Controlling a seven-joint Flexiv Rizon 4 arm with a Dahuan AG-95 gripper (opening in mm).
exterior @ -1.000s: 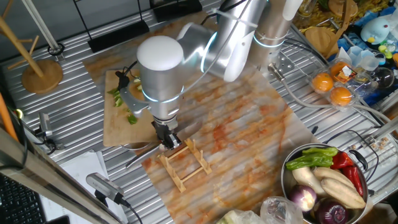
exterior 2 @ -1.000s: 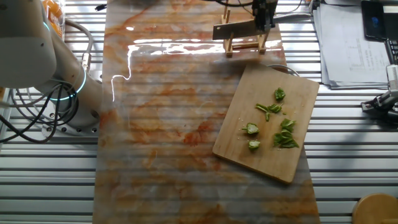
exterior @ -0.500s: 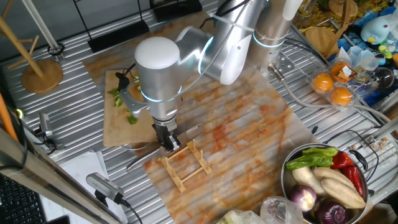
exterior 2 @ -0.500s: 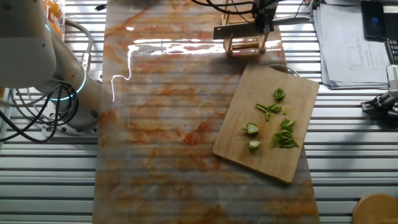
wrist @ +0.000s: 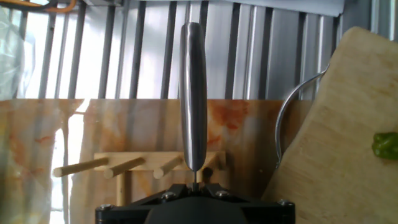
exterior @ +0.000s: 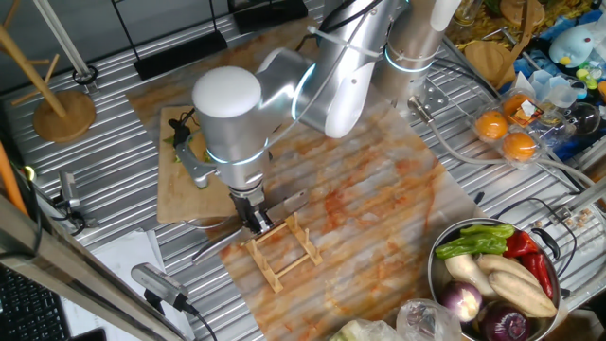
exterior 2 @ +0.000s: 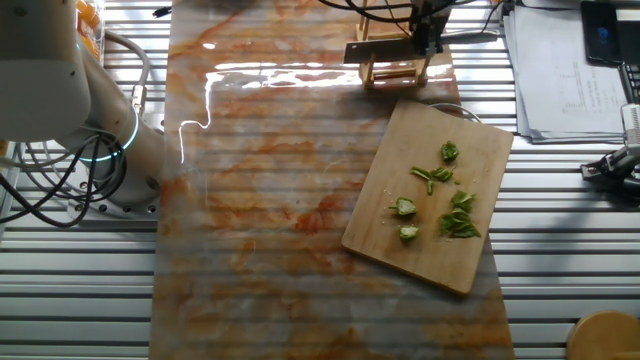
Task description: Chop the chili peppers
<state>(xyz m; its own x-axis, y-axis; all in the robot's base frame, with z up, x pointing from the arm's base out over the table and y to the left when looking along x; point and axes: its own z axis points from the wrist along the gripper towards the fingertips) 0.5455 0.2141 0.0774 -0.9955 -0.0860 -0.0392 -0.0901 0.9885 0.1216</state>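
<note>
Pinched in the black two-finger gripper (wrist: 198,182), a steel-handled knife (wrist: 193,93) is held over the wooden peg rack (wrist: 134,167); bright green chili chunks (exterior 2: 440,205) lie right, on the bamboo cutting board (exterior 2: 385,215).

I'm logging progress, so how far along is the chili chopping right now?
Done: the chili peppers lie in separate green chunks on the cutting board. In hand: the end effector holds the knife over the wooden rack. Left: setting the knife down and letting go.
</note>
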